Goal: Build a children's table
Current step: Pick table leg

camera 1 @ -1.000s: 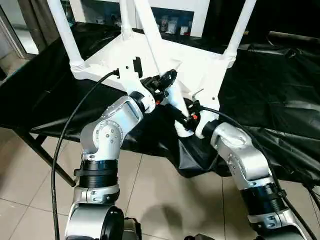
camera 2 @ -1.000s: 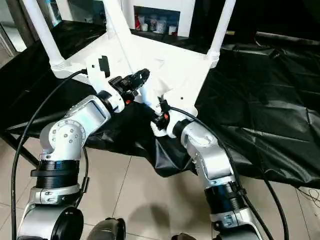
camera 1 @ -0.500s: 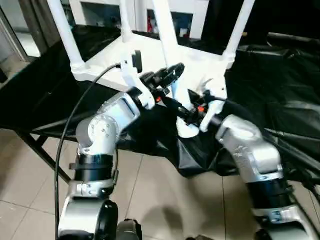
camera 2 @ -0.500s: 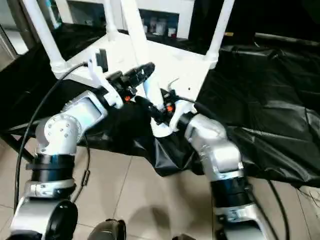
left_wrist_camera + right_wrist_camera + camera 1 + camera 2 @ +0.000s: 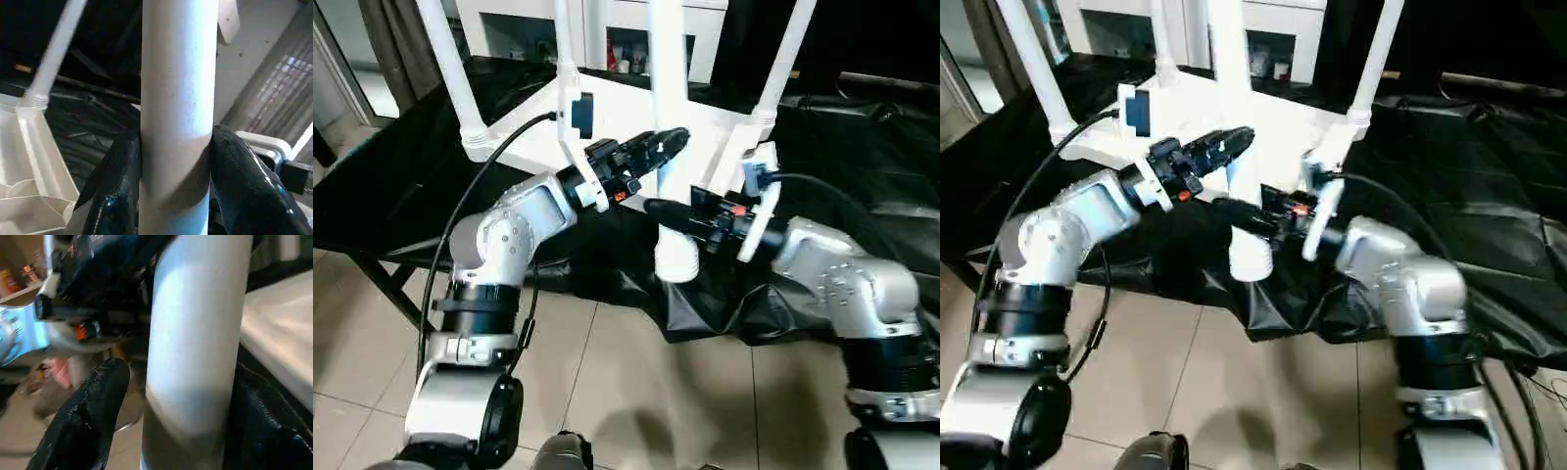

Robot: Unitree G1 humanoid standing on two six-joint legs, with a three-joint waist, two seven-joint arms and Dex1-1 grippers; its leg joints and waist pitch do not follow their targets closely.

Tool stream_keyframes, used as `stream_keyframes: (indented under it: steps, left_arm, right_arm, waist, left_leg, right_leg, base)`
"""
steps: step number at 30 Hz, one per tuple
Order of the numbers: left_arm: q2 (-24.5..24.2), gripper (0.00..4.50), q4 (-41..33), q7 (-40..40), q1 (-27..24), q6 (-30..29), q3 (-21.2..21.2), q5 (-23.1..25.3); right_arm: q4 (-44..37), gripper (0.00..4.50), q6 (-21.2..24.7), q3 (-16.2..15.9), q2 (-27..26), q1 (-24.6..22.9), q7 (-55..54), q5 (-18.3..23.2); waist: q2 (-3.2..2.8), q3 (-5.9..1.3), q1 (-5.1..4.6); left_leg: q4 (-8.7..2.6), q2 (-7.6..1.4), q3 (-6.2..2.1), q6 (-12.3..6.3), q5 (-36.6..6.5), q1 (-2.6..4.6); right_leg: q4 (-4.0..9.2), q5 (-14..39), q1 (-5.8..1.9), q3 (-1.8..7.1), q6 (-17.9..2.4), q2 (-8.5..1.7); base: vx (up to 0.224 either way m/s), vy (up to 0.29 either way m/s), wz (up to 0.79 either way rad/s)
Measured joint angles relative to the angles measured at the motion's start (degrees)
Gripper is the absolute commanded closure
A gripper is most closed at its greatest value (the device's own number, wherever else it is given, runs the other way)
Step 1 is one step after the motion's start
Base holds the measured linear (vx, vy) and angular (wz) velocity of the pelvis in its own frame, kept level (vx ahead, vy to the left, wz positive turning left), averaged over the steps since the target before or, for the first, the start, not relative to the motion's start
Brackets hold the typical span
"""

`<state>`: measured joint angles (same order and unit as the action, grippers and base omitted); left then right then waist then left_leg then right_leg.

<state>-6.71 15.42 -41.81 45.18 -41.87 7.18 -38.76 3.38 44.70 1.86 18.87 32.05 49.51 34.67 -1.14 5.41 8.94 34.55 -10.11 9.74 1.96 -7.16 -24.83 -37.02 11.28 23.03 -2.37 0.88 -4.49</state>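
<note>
The children's table [image 5: 617, 117] lies upside down on a black cloth, with three white legs [image 5: 450, 69] standing up from its corners. A loose fourth leg [image 5: 668, 88] stands nearly upright at the tabletop's near corner, its wide threaded end [image 5: 677, 259] hanging over the cloth's edge. My left gripper [image 5: 666, 147] is shut on this leg partway up, and both its fingers [image 5: 115, 196] press the leg [image 5: 178, 98]. Lower down, my right gripper [image 5: 656, 208] straddles the same leg [image 5: 195, 333] with one finger [image 5: 88, 416] standing off it.
A white cabinet with glass doors [image 5: 626, 39] stands behind the work. Black cloth [image 5: 862, 147] covers the support and hangs over its near edge above the tiled floor [image 5: 626, 392]. A black cable [image 5: 460, 225] loops from my left wrist.
The loose leg has swung from a tilt to nearly upright in my left gripper. My right gripper has opened off it, and that forearm has swung out to the right.
</note>
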Motion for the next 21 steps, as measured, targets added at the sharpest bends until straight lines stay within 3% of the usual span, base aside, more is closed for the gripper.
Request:
stream_keyframes:
  steps: [3,5,16,17,21]
  left_arm:
    - [-0.62,2.65,1.23,-2.94,0.29,-0.34,-0.22,-1.28]
    - [-0.39,2.65,1.23,-4.05,0.61,-0.39,-0.03,-2.44]
    - [0.07,2.65,1.15,-5.06,0.84,-0.41,0.89,-3.76]
    - [-0.02,2.09,1.05,-4.58,0.86,-0.28,0.93,-3.77]
    - [0.33,1.89,-1.15,-1.10,0.83,0.20,0.01,-1.60]
  right_arm:
    - [-0.04,1.35,2.99,-0.91,2.69,0.51,2.61,1.11]
    - [-0.43,1.64,4.24,-1.83,3.17,0.67,3.33,1.27]
    - [-0.46,2.52,4.55,-2.58,2.29,1.16,2.78,0.75]
    - [-0.46,2.53,4.48,-2.59,1.90,1.30,2.20,0.68]
    - [-0.45,2.56,3.88,-2.88,0.92,1.35,0.09,-0.15]
  waist:
    - [0.01,0.00,0.21]
    - [0.07,-0.04,0.29]
    - [0.36,-0.26,0.77]
    - [0.37,-0.27,0.81]
    - [0.43,-0.31,0.89]
  left_leg:
    - [0.00,-0.01,0.00,0.00,0.01,0.00]
    - [0.00,-0.01,0.01,-0.01,0.01,0.00]
    - [0.03,-0.02,0.04,-0.03,0.02,0.00]
    - [0.03,-0.02,0.04,-0.03,0.02,0.00]
    - [0.03,-0.02,0.05,-0.02,0.02,-0.02]
  right_leg:
    - [-0.01,-0.01,0.00,-0.01,0.00,0.00]
    - [-0.01,-0.02,0.00,0.00,0.00,0.00]
    - [-0.01,-0.03,0.00,0.00,0.01,-0.01]
    - [-0.02,-0.04,0.00,0.00,0.01,-0.01]
    - [-0.01,-0.06,0.00,0.00,0.03,-0.04]
  base:
    - [0.000,0.000,0.00]
    - [0.000,0.000,0.00]
    - [0.000,0.000,0.00]
    - [0.000,0.000,0.00]
    - [0.000,0.000,0.00]
